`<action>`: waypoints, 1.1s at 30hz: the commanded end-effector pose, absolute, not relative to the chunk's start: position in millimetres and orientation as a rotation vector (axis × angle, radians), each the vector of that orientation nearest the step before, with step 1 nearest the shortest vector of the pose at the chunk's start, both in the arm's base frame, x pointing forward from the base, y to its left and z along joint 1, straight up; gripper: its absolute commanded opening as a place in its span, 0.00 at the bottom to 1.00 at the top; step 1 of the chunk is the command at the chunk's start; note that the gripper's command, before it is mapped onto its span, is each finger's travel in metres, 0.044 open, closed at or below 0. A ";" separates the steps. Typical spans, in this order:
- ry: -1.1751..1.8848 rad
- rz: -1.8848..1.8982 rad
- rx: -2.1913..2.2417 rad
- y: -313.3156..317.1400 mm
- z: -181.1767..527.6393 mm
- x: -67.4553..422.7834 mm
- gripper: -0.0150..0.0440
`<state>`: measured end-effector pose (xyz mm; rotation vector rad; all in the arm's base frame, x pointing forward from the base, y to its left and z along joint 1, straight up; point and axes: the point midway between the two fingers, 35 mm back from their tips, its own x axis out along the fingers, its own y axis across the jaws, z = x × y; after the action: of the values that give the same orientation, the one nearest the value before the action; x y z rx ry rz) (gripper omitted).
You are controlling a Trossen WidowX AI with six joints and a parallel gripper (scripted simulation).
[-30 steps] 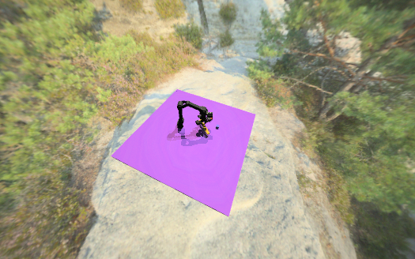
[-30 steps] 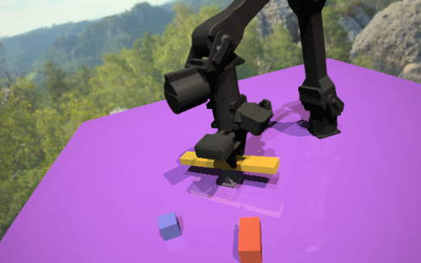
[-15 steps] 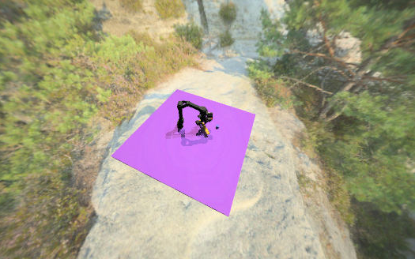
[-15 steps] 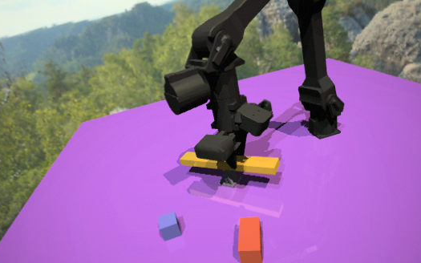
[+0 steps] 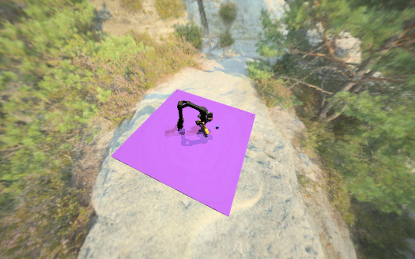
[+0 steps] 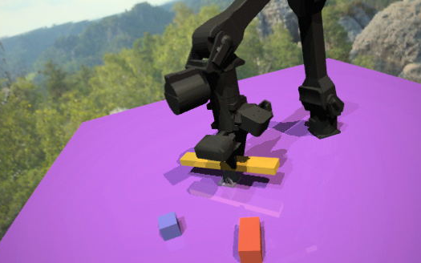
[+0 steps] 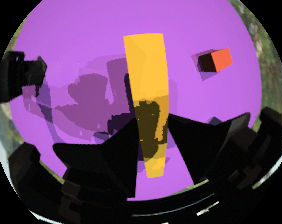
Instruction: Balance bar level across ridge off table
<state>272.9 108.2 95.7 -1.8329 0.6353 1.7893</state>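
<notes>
A yellow bar (image 6: pixel 257 164) (image 7: pixel 145 76) (image 5: pixel 204 128) is held level just above the purple table (image 6: pixel 358 180). My gripper (image 6: pixel 230 160) (image 7: pixel 152 119) is shut on the bar near its middle. Under the bar, my fingertips and shadows show; I cannot tell whether the bar touches anything beneath it. Both bar ends are off the table, with the bar's shadow beneath them.
A small blue cube (image 6: pixel 169 225) (image 5: pixel 217 126) and an orange block (image 6: pixel 250 239) (image 7: pixel 221 60) lie on the table in front of the bar. The arm's base (image 6: pixel 321 120) stands behind to the right. The table's edges drop off to rock.
</notes>
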 end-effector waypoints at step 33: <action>0.633 1.791 -1.837 107.9 91.9 272.7 0.25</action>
<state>273.0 108.1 94.0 -1.8346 0.6344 1.7875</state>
